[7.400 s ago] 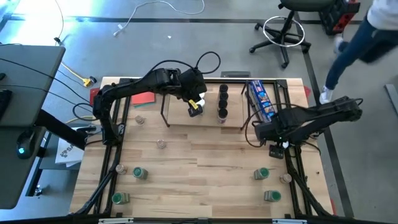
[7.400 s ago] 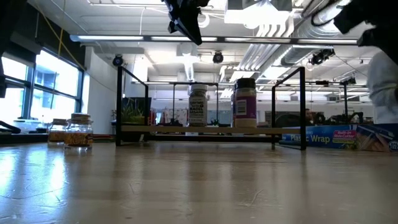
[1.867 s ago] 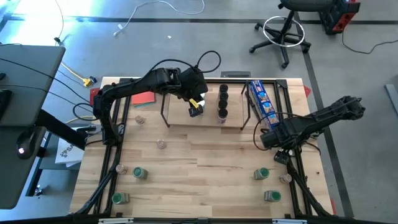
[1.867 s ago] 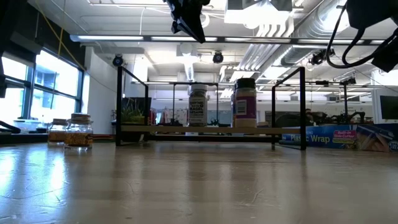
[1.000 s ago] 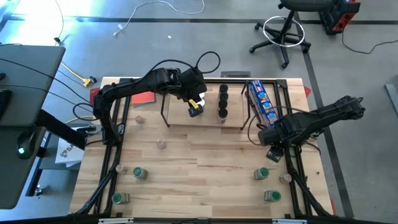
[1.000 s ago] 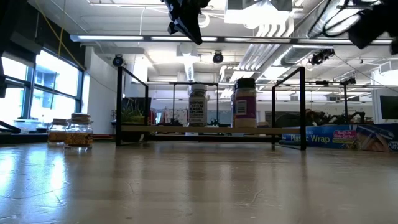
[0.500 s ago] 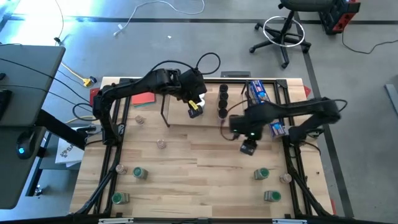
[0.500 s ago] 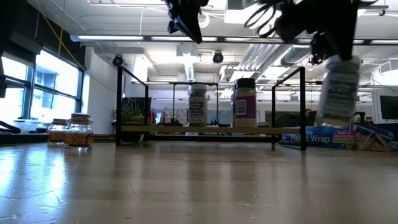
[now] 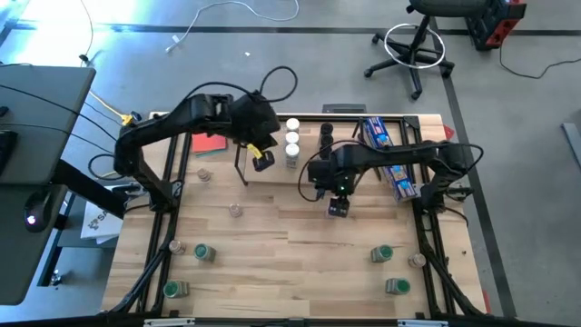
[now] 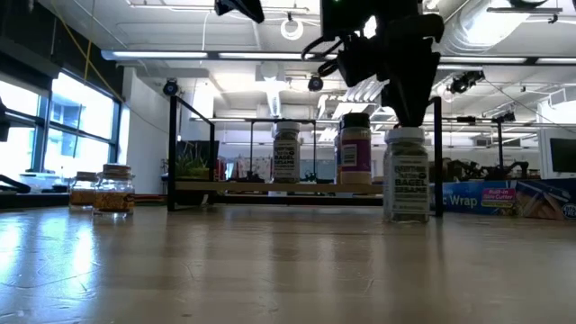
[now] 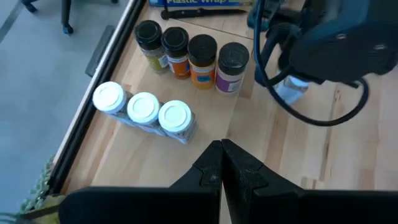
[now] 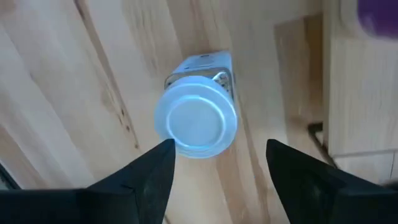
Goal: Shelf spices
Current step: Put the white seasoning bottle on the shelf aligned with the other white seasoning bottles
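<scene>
A spice jar with a white lid (image 12: 196,121) stands upright on the table just in front of the shelf (image 9: 281,175); the low view shows its printed label (image 10: 406,184). My right gripper (image 12: 221,177) hangs above it, open and pointing down, one finger on each side of the lid without touching it. The gripper (image 9: 337,202) hides the jar in the high view. On the shelf stand three white-lidded jars (image 11: 143,109) and a row of dark-lidded ones (image 11: 189,46). My left gripper (image 11: 221,163) is shut and empty, raised over the shelf's left part (image 9: 263,159).
A long blue box (image 9: 390,154) lies at the shelf's right. Loose jars lie on the table at near left (image 9: 201,252), (image 9: 171,289) and near right (image 9: 383,253), (image 9: 397,286). Smaller jars sit at the left (image 9: 236,211). A red object (image 9: 209,145) lies far left.
My right gripper has carried the white-lidded jar from the table's right side toward the left, rolling as it went. The jar hung tilted and clear half a second ago; now it stands upright on the table, released. My left gripper has drawn up and leftward, uncovering the white-lidded jars.
</scene>
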